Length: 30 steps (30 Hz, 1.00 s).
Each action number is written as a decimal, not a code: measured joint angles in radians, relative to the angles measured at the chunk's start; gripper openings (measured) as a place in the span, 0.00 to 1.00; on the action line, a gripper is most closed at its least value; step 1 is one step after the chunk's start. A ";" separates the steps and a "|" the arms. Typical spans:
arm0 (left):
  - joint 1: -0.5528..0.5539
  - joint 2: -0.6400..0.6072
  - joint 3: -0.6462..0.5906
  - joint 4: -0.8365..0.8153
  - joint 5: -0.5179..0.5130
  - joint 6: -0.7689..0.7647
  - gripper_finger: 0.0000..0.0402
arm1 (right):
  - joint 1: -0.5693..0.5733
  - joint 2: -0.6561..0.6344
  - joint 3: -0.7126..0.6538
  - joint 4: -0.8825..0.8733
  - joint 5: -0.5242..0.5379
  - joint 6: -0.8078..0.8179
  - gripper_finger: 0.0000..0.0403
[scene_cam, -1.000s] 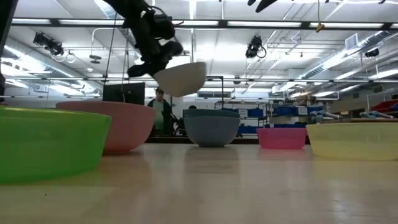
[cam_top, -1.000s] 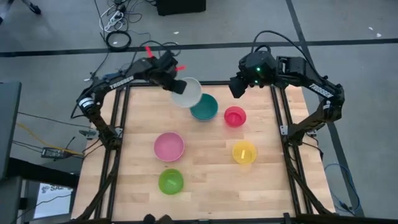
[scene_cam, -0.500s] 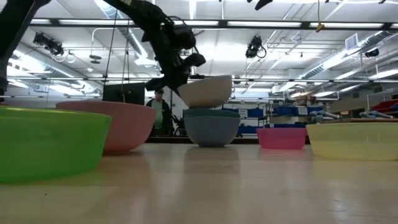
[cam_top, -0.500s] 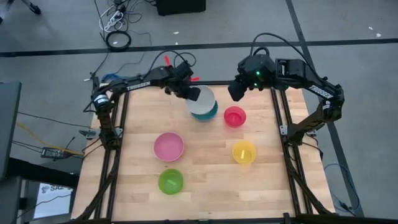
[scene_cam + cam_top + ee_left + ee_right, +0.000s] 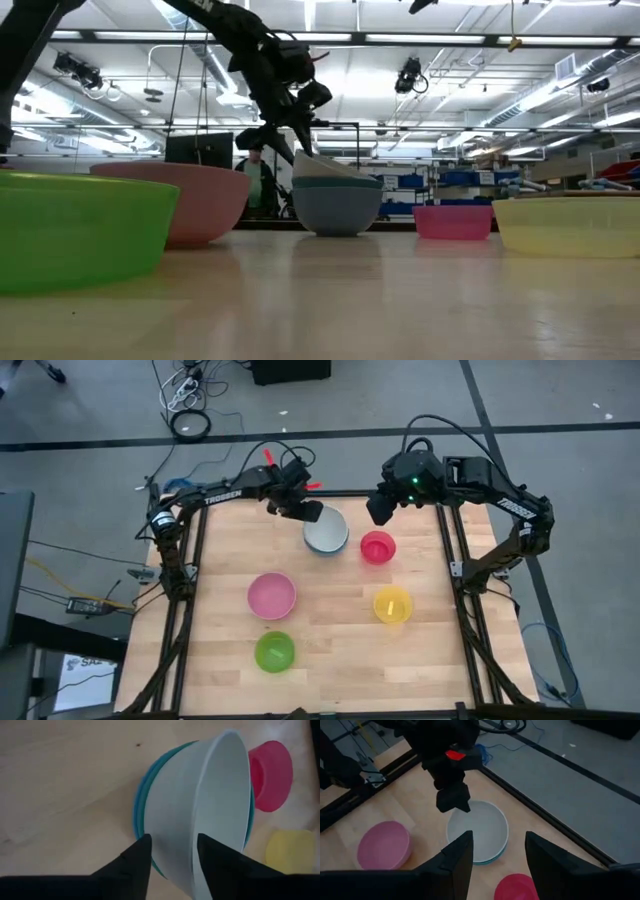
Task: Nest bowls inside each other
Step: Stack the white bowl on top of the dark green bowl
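Note:
The white bowl (image 5: 326, 530) lies inside the teal bowl (image 5: 338, 208) near the table's far edge. In the low view the white bowl (image 5: 330, 168) sits tilted, its left rim higher. My left gripper (image 5: 172, 852) is open at that raised rim, one finger outside the wall and one inside. My right gripper (image 5: 378, 508) hangs open and empty high over the far right of the table. My left gripper slants down from the far left over the white bowl's rim (image 5: 196, 845), with the wall between its spread fingers. Whether either finger touches the wall I cannot tell. The bowl rests in the teal bowl, not lifted.
A red bowl (image 5: 377, 546) stands just right of the stack. A yellow bowl (image 5: 392, 604), a pink bowl (image 5: 272, 595) and a lime green bowl (image 5: 274, 651) stand nearer the front. Bare wood lies between them.
My left gripper has carried the white bowl toward the table's right and down over the teal bowl, then opened. The white bowl has dropped from hanging above the teal bowl into it and now lies tilted there.

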 joint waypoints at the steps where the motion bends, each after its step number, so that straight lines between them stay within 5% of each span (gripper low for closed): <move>1: 0.002 0.000 0.000 0.000 0.001 -0.001 0.44 | 0.000 0.000 0.000 0.000 0.000 0.000 0.42; 16: 0.036 -0.002 0.208 -0.031 0.034 -0.002 0.49 | 0.000 0.000 0.000 -0.044 0.002 -0.003 0.42; 23: -0.036 0.002 0.179 -0.006 0.016 -0.028 0.49 | 0.000 0.000 0.000 -0.044 0.025 -0.003 0.42; 30: -0.037 0.006 0.022 0.027 0.040 -0.033 0.49 | 0.000 0.000 0.000 -0.043 0.026 -0.002 0.42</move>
